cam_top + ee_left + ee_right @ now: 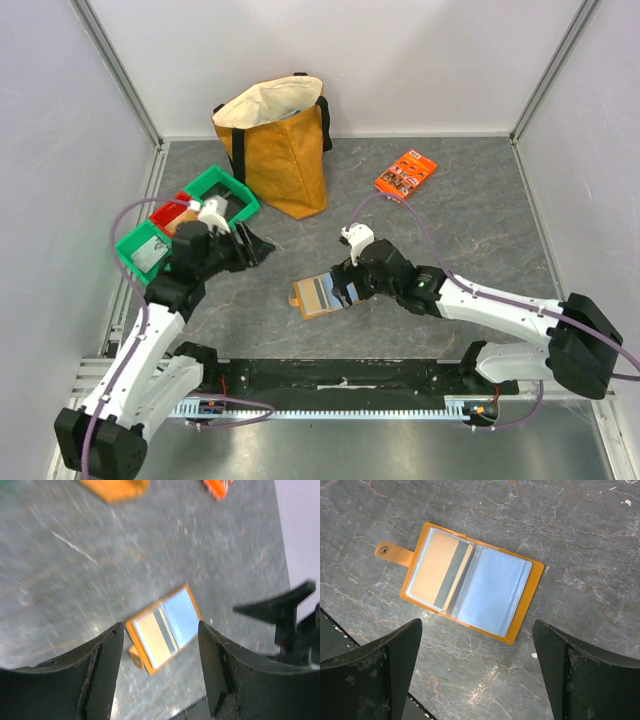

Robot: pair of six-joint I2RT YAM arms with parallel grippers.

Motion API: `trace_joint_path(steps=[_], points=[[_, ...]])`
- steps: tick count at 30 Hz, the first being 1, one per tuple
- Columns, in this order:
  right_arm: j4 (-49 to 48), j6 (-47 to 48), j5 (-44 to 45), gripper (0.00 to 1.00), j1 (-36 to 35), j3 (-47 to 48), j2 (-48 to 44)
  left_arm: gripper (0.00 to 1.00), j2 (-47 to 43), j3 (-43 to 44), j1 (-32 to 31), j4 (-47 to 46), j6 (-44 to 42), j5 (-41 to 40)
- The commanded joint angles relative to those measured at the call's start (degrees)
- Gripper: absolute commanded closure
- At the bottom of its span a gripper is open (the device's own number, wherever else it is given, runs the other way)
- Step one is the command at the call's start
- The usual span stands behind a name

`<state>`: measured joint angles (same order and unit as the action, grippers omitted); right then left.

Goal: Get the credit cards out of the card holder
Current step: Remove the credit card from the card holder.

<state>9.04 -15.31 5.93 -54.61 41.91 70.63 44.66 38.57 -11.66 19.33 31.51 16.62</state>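
L gripper (160, 627) part open & R gripper (476, 624) fingers wide open, both empty; card (440, 572) prob. thin, stiff, slick inside floppy card holder (492, 592), so you pin holder, pinch card edge nr fold.

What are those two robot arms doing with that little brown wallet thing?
They are getting ready to take cards out of the card holder, which lies open and flat on the table. The right gripper hovers just over it, fingers spread, holding nothing. The left gripper is part open, off to the side. One card with a dark stripe sits in the pocket by the snap tab, not pulled out yet.
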Motion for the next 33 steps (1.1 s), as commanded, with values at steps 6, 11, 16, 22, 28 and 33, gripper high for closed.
trace_joint_path(steps=[6, 11, 16, 22, 28, 33], points=[[0.2, -3.1, 4.5, 0.03, -0.4, 5.7, 7.4, 0.33, 4.8, -10.4, -15.4, -6.5, 7.1, -4.3], [0.0, -4.0, 7.1, 0.04, -2.1, 8.2, 12.9, 0.34, 11.4, -13.0, -17.2, -10.4, 7.0, -4.9], [0.6, -5.2, 10.2, 0.04, -4.2, 10.6, 17.0, 0.40, 13.8, -15.1, -17.6, -13.7, 6.7, -4.3], [0.8, -6.4, 13.8, 0.02, -7.4, 13.7, 22.2, 0.62, 16.7, -19.4, -17.9, -19.2, 8.0, -1.8], [2.9, -6.6, 18.7, 0.02, -10.0, 18.3, 27.3, 0.80, 17.1, -22.0, -18.1, -21.6, 8.7, -0.8], [4.3, -6.9, 20.8, 0.02, -11.2, 20.7, 30.2, 0.95, 16.7, -23.2, -18.1, -21.8, 9.0, -0.4]])
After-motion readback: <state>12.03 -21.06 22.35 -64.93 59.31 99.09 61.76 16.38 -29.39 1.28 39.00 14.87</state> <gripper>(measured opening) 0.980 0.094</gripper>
